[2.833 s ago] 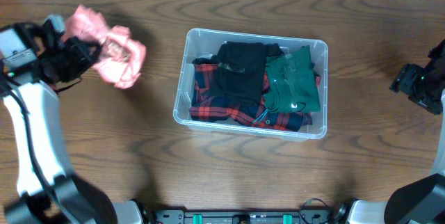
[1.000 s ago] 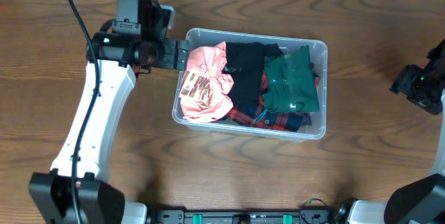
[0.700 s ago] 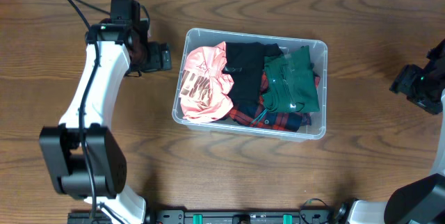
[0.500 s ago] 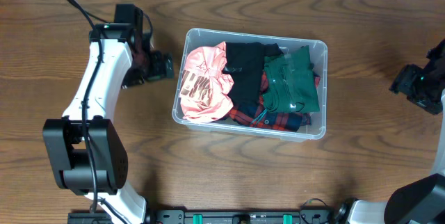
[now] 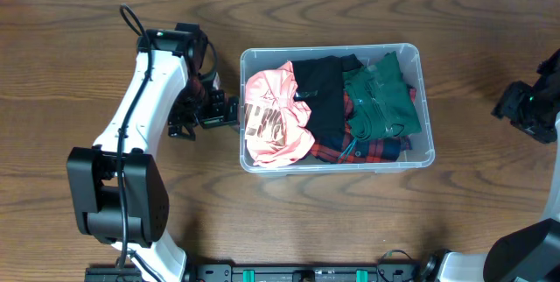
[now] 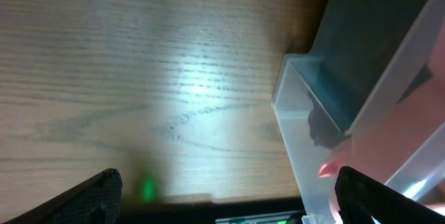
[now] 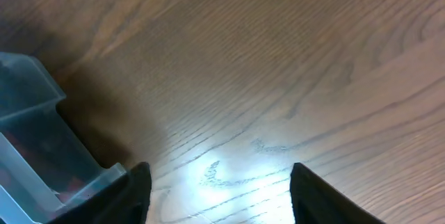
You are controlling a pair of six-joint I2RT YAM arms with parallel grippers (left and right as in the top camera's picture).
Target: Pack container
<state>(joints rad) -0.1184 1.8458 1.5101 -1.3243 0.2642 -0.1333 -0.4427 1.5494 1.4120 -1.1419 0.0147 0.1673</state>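
The container (image 5: pixel 422 65), a clear plastic bin, sits mid-table holding a pink garment (image 5: pixel 276 117), a black one (image 5: pixel 319 98), a green one (image 5: pixel 379 98) and a plaid one (image 5: pixel 372 151). My left gripper (image 5: pixel 226 114) is open, right at the bin's left wall. In the left wrist view the left gripper (image 6: pixel 229 206) spans bare wood and the container's corner (image 6: pixel 306 106), whose wall runs close to the right finger (image 6: pixel 386 196). Far to the right, my right gripper (image 5: pixel 512 107) is open. The right wrist view shows the right gripper (image 7: pixel 219 203) over bare wood, with the container's corner (image 7: pixel 35 120) at left.
The wooden table (image 5: pixel 131 221) stretches around the bin on all sides. My left arm (image 5: pixel 144 81) arches over the table's left part. The right arm's base (image 5: pixel 534 247) stands at the lower right corner.
The pink garment, earlier in my left gripper, now lies in the container. The left gripper came down to the bin's left wall, and the bin slid right and turned slightly. Right arm unmoved.
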